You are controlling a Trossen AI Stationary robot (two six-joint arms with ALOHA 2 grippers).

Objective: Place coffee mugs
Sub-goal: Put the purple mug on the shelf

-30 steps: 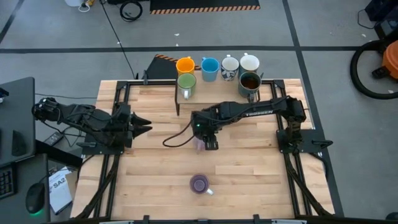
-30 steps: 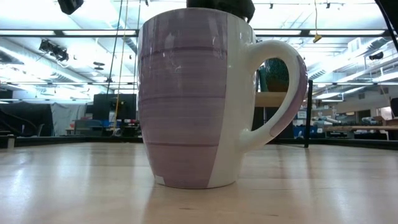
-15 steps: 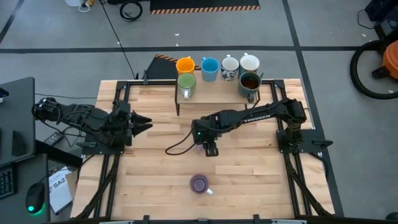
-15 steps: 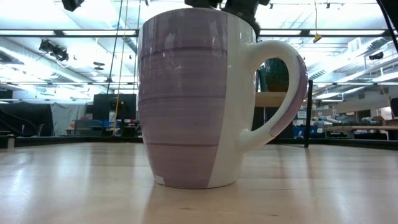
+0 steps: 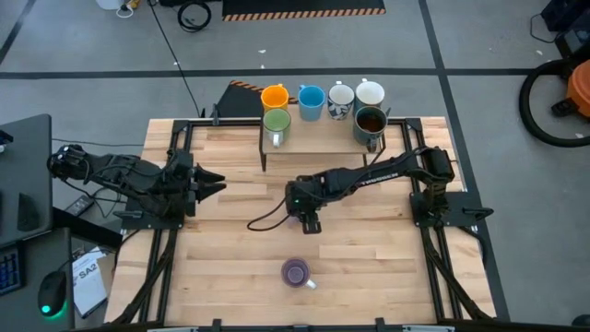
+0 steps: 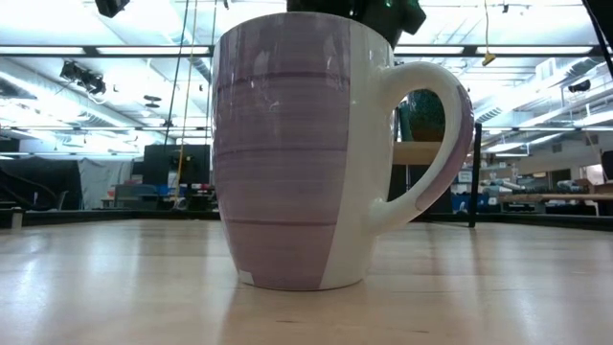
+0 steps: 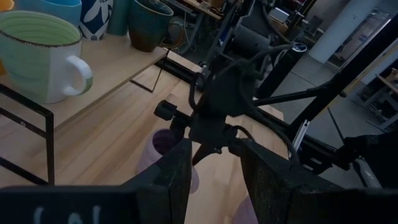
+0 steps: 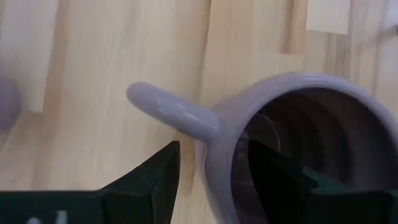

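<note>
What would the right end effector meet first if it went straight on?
Most likely the lilac mug directly below it: the right end effector points down with its open fingers straddling the rim beside the handle.

Six mugs [image 5: 321, 105] stand grouped at the far edge of the surface [image 5: 230, 249], one mug [image 5: 295, 272] near its front edge, another beneath the right pincer [image 5: 306, 219] at centre.

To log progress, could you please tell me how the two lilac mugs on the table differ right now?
The front lilac mug stands free near the front edge of the table; the centre lilac mug sits mid-table under the right hand. Nothing touches the front lilac mug; the centre lilac mug's wall, beside its handle, lies between the open right hand's fingers. Both are upright, lilac and handled.
</note>
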